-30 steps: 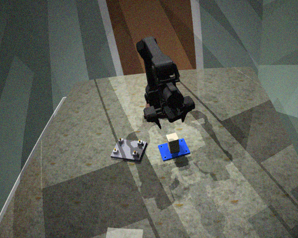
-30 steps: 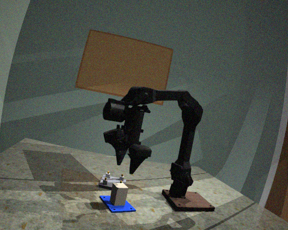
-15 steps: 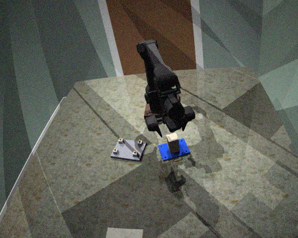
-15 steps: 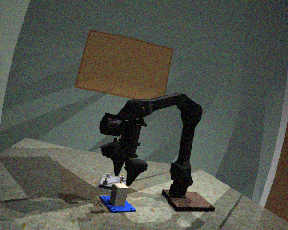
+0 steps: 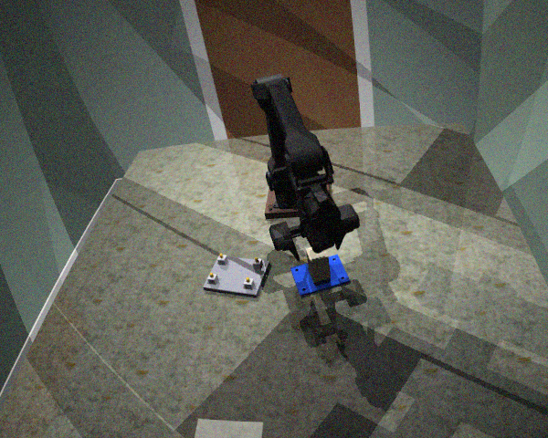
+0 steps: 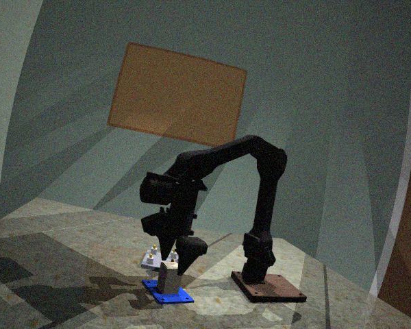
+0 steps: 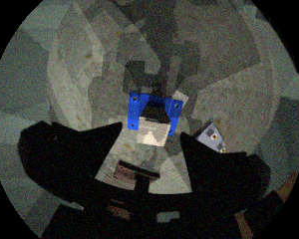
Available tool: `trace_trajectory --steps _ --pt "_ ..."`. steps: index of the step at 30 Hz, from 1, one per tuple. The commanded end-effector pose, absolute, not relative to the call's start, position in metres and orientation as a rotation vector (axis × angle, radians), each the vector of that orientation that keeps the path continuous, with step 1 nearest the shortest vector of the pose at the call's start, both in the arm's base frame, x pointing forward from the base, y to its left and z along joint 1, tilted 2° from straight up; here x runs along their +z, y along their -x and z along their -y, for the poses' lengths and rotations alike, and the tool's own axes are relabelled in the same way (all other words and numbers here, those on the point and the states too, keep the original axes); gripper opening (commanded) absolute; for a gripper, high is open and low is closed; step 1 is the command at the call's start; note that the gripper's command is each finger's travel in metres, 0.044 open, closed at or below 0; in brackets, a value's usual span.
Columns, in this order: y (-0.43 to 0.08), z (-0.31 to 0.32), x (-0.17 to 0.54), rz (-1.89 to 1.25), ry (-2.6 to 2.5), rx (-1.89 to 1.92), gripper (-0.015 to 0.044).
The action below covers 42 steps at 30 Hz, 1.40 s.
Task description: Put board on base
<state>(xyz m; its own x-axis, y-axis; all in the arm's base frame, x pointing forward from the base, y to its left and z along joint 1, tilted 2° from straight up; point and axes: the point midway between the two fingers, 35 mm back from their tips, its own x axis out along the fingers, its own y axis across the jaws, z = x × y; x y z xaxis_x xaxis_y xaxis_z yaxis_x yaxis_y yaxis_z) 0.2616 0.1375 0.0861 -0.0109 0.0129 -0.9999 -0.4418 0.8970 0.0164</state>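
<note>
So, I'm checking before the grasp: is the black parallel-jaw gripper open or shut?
Open. The black parallel-jaw gripper's fingertips stand wide apart, with nothing clamped between them.

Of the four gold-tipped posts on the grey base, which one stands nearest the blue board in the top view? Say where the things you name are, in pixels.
The far-right post (image 5: 258, 265), the one at the back corner on the board's side.

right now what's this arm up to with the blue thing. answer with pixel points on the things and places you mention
The arm's gripper (image 5: 318, 252) (image 6: 170, 266) (image 7: 151, 130) is open just over the handle (image 5: 320, 270) (image 6: 169, 277) (image 7: 152, 131) of the blue board (image 5: 337, 266) (image 6: 168, 299) (image 7: 134, 111), holding nothing, probably about to grasp it. The board lies on the table (image 5: 161, 339) (image 6: 220, 311) (image 7: 229, 95), beside the grey base (image 5: 231, 276) (image 6: 149, 264) (image 7: 207, 135) with its four pins, so it isn't mounted yet.
</note>
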Motion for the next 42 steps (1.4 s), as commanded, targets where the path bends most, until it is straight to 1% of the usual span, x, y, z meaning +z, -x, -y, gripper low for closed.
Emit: trace_trajectory --steps 1,26,35,42 --pt "-0.262 -0.137 0.080 -1.546 0.347 0.362 0.0440" --pt "-0.260 -0.136 0.042 -1.547 0.347 0.362 0.0440" --pt "-0.260 -0.136 0.042 -1.547 0.347 0.362 0.0204" --pt "-0.260 -0.136 0.042 -1.547 0.347 0.362 0.0157"
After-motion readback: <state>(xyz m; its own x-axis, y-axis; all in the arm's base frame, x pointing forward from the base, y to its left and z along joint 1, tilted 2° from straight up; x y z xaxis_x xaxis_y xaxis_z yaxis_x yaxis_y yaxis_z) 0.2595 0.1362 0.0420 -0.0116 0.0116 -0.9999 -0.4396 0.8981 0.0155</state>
